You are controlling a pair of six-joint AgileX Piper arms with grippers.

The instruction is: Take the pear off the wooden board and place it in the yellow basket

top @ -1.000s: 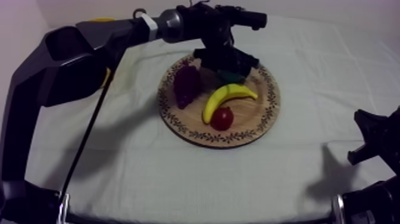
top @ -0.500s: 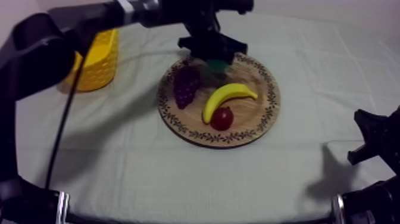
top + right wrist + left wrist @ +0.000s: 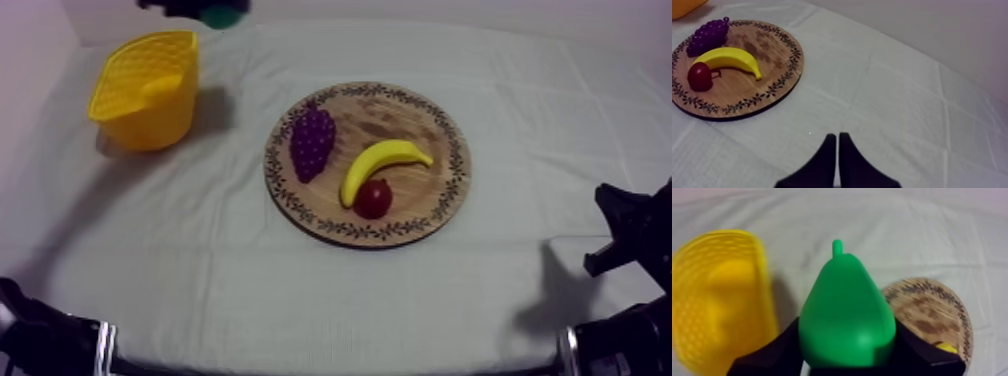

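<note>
A green pear (image 3: 847,318) is clamped between the two black fingers of my left gripper (image 3: 847,355), which is shut on it. The pear hangs high above the cloth, between the yellow basket (image 3: 717,303) and the round wooden board (image 3: 932,313). From above, the left gripper (image 3: 190,6) and the pear (image 3: 222,14) are at the far edge, just behind and right of the yellow basket (image 3: 145,90). My right gripper (image 3: 838,155) is shut on nothing, low over the cloth to the right of the board (image 3: 772,85).
On the board (image 3: 440,130) lie a bunch of grapes (image 3: 312,142), a banana (image 3: 382,163) and a small red fruit (image 3: 373,198). The right arm (image 3: 625,235) rests at the near right edge. Bare cloth spans the table's front.
My left arm has lifted the pear off the board and carried it back and to the left, up to the far edge behind the basket. The right arm has not moved.
</note>
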